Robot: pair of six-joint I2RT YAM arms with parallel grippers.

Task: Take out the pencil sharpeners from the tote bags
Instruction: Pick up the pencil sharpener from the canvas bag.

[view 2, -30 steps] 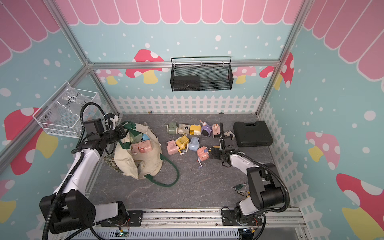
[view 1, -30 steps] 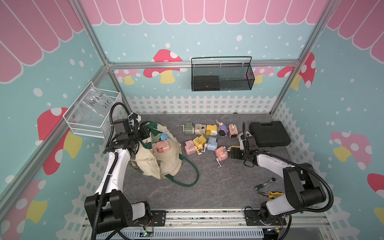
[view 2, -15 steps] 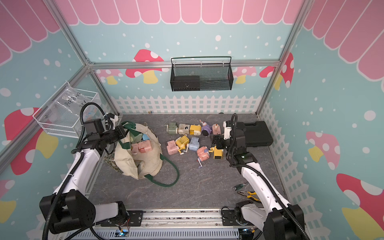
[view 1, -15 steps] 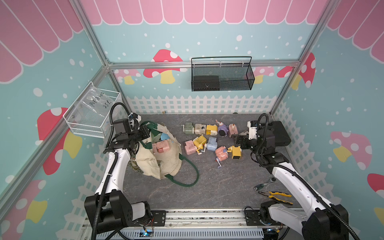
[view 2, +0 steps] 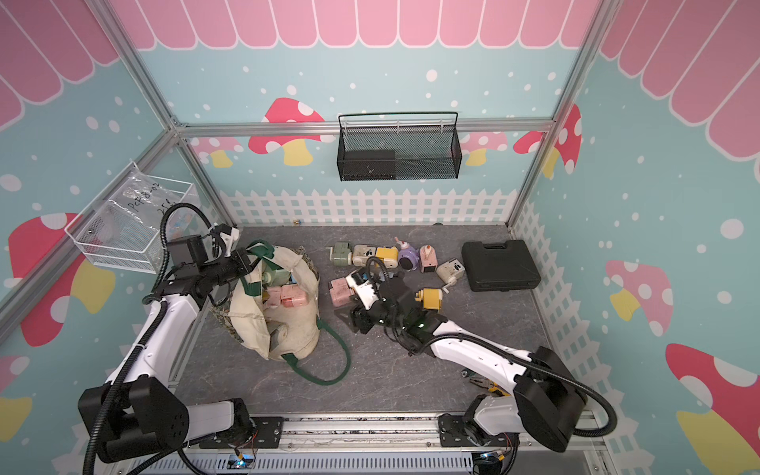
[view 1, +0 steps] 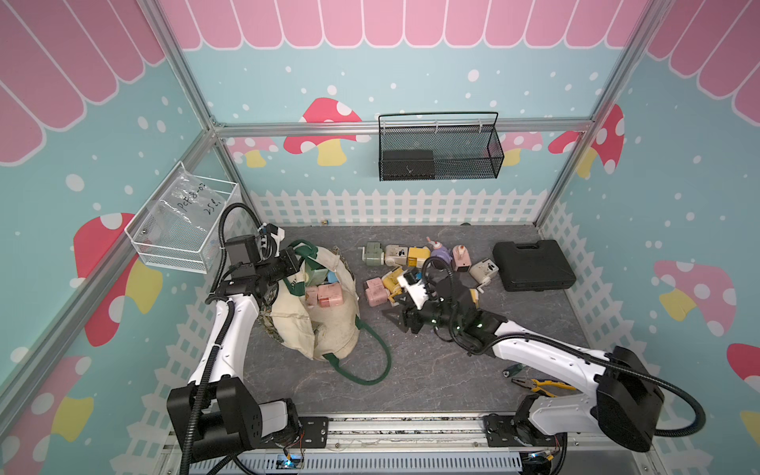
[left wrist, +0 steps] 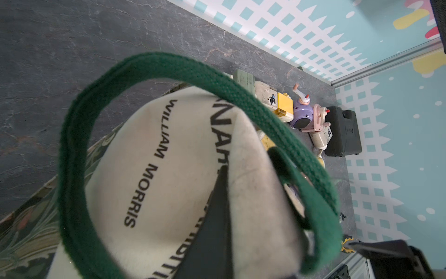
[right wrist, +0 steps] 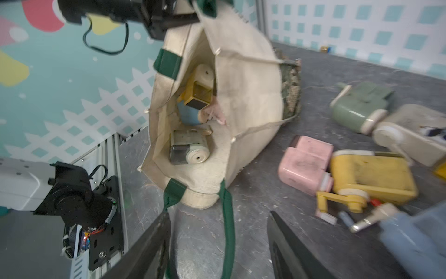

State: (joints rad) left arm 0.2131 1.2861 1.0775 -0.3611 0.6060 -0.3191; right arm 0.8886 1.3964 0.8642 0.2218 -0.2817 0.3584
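Standing over the grey counter (view 1: 432, 370) and reading from its middle, the cream tote bag (view 1: 325, 333) slumps at about 9 o'clock with its mouth gaping open. The left tool (view 1: 295, 263) is pinched tight on the bag's rim at the bag's 11 o'clock edge, beside a green strap handle (left wrist: 72, 145), and holds that edge up.

Several pencil sharpeners (view 1: 329, 295) lie inside the bag. Two pink ones sit on top in both top views. The right wrist view shows a pale cream one (right wrist: 188, 149) and a yellow one (right wrist: 196, 96) deeper in.

The right tool (view 1: 395, 320) hangs just off the bag's 3 o'clock side and points at it. Its jaws are partly apart and grip nothing, and its dark fingers (right wrist: 154, 241) frame the bag's other strap, which lies looped on the counter.

The loose sharpeners (view 1: 419, 257) are scattered between about 10 and 2 o'clock. A black case (view 1: 532, 265) sits at 2 o'clock, and yellow-handled pliers (view 1: 538, 384) lie near 5 o'clock.
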